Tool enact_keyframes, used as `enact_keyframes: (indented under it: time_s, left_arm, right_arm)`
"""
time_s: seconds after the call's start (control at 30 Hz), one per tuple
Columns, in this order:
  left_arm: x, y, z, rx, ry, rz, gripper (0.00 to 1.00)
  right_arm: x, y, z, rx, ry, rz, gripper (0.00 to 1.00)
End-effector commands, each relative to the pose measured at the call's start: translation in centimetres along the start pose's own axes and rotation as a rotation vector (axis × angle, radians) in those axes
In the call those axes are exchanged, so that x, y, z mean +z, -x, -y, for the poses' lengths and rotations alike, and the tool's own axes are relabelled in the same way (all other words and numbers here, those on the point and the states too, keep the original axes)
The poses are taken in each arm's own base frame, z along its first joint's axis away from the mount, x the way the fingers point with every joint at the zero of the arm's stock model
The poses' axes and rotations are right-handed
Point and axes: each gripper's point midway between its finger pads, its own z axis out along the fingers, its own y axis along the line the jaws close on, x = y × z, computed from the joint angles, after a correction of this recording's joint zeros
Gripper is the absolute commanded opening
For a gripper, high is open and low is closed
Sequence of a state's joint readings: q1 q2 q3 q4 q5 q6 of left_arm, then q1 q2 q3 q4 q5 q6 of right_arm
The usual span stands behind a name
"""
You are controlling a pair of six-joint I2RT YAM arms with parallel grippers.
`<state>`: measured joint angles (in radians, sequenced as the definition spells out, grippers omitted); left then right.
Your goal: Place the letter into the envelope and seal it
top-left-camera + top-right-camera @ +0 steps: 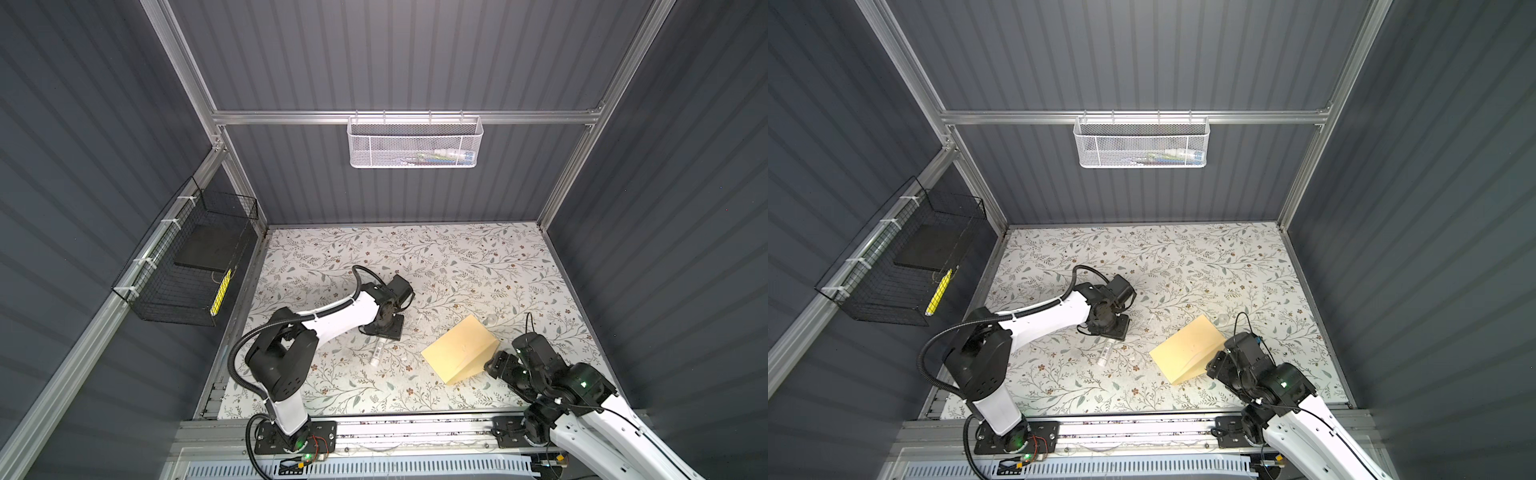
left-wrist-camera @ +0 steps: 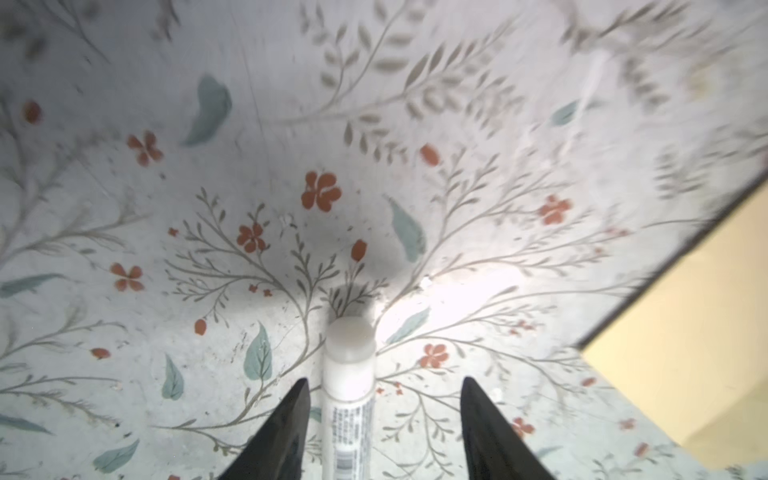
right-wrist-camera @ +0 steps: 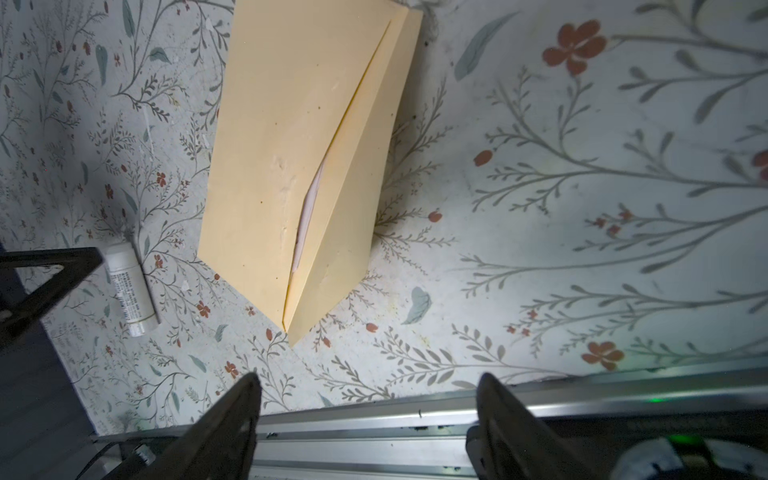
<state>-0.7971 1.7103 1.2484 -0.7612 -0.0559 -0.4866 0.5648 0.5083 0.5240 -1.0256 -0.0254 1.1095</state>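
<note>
envelope (image 1: pixel 459 353) lies on floral table (image 1: pixel 457 257), lower right of centre in both top views, flap folded over. white letter (image 3: pixel 307 208) edge peeks out under it. left gripper (image 2: pixel 384 380) parted astride white tube (image 2: pixel 349 374), not pinching. right gripper (image 3: pixel 369 376) wide apart, empty, near envelope corner.

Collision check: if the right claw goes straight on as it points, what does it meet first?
The right claw likely meets the floral table first, just short of the envelope. Depth unclear.

Your top views are bright, bowed at the edges. The left wrist view blurs at upper right, with glare beside the tube (image 2: pixel 348 374); the right wrist view shows the envelope (image 3: pixel 286 166) sharp.
</note>
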Motion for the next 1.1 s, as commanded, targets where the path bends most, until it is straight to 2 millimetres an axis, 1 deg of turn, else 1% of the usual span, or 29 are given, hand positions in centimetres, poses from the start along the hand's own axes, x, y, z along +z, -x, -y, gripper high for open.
enact_keyframes:
  time_s: [0.0, 0.03, 0.07, 0.1, 0.13, 0.17, 0.27, 0.3, 0.37, 0.4, 0.5, 0.6, 0.73, 0.8, 0.9, 0.93, 1.07]
  left_arm:
    - [-4.8, 3.6, 2.4, -0.015, -0.112, 0.147, 0.60]
    - [-5.6, 4.4, 3.2, -0.005, -0.144, 0.176, 0.61]
    - [-6.0, 5.0, 4.0, 0.001, -0.180, 0.195, 0.60]
    - [-6.1, 5.5, 4.9, 0.007, -0.218, 0.205, 0.57]
    - [-5.9, 5.8, 6.0, 0.013, -0.264, 0.203, 0.53]
    - [-5.3, 6.1, 7.1, 0.020, -0.304, 0.197, 0.47]
    - [-3.5, 6.5, 10.4, 0.059, -0.404, 0.184, 0.32]
    - [-2.6, 6.6, 11.2, 0.065, -0.418, 0.177, 0.26]
    - [-0.4, 6.1, 12.6, 0.085, -0.438, 0.144, 0.16]
    - [-0.4, 6.7, 13.8, 0.095, -0.459, 0.157, 0.14]
    - [2.0, 6.0, 15.4, 0.111, -0.465, 0.113, 0.12]
    - [4.4, 4.9, 16.0, 0.128, -0.432, 0.068, 0.11]
    - [7.2, 3.0, 15.9, 0.145, -0.374, -0.001, 0.10]
    - [8.2, 2.2, 15.7, 0.156, -0.356, -0.028, 0.10]
    - [9.9, 1.2, 15.0, 0.172, -0.307, -0.062, 0.09]
    - [10.4, 0.8, 14.7, 0.174, -0.293, -0.071, 0.08]
    - [11.5, -0.3, 13.7, 0.182, -0.263, -0.094, 0.07]
  right_arm:
    - [0.1, -0.4, 2.1, 0.034, -0.088, -0.003, 0.59]
    - [0.5, -0.3, 2.1, 0.042, -0.089, 0.000, 0.49]
    - [0.8, -0.3, 2.0, 0.045, -0.088, -0.001, 0.39]
    - [1.2, -0.3, 2.0, 0.048, -0.090, -0.003, 0.31]
    - [1.7, -0.3, 1.9, 0.051, -0.093, -0.007, 0.24]
    - [2.3, -0.2, 1.5, 0.052, -0.081, -0.009, 0.18]
    - [4.0, 0.0, 0.6, 0.047, -0.071, -0.020, 0.14]
    - [4.6, 0.1, 0.4, 0.046, -0.073, -0.020, 0.12]
    - [5.7, 0.5, 0.0, 0.051, -0.066, -0.015, 0.08]
    - [6.1, 0.7, -0.3, 0.052, -0.056, -0.008, 0.07]
    - [6.9, 1.3, -1.4, 0.060, -0.017, 0.011, 0.05]
    - [7.1, 2.1, -2.9, 0.058, 0.039, 0.034, 0.05]
    - [7.2, 3.0, -4.6, 0.033, 0.080, 0.047, 0.05]
    - [7.4, 3.3, -5.5, 0.016, 0.090, 0.040, 0.06]
    - [7.7, 3.6, -6.6, -0.012, 0.084, 0.012, 0.07]
    - [7.7, 4.0, -7.6, -0.019, 0.109, 0.017, 0.07]
    - [8.4, 4.7, -9.2, -0.050, 0.119, 0.012, 0.08]
